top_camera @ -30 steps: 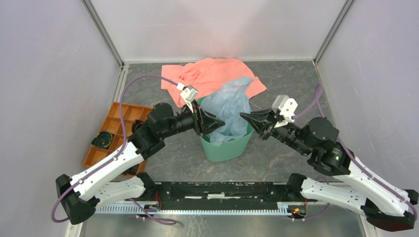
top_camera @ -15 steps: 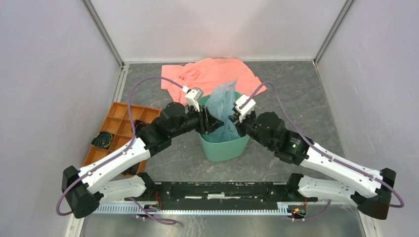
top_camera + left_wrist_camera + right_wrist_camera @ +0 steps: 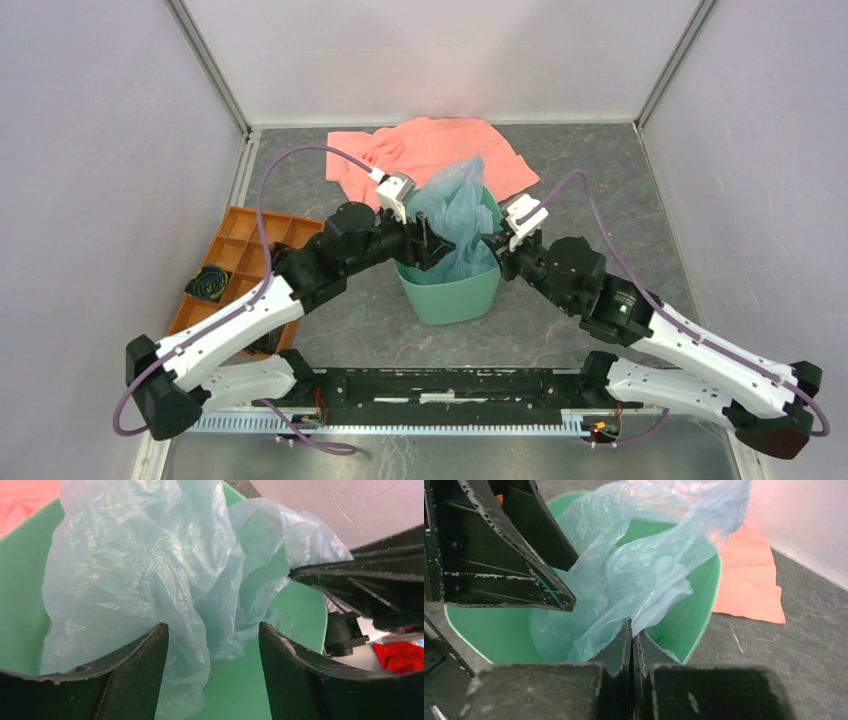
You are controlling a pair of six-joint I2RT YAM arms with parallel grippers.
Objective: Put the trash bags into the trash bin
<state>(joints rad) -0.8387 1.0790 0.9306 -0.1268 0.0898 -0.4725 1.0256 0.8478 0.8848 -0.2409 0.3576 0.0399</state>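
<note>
- While most of the trash bag (image 3: 455, 215) already sits inside the trash bin (image 3: 452, 298), the task looks nearly done rather than finished. A crumpled peak of film stands above the rim toward the far side.
- Upright on the grey surface (image 3: 600, 180) between the two arms, the green bin has smooth walls and a rounded-square rim. A salmon cloth (image 3: 430, 145) lies just behind it and an orange tray (image 3: 245, 240) sits well off to its left; neither belongs to the task.
- The bag is thin, translucent, pale blue-grey and heavily crinkled, so the green shows through it. Film this light will probably spring back up unless it is pressed down and released low.
- The left hand (image 3: 212, 630) hangs at the bin's left rim with its fingers spread wide. Film bulges between them but is not clamped.
- The right hand (image 3: 631, 632), at the right rim, has its fingers pressed together, pinching a fold of the film's edge at their tips.
- What is left, as I judge it: push the upper part below the rim, release the pinch, and lift both hands clear.
</note>
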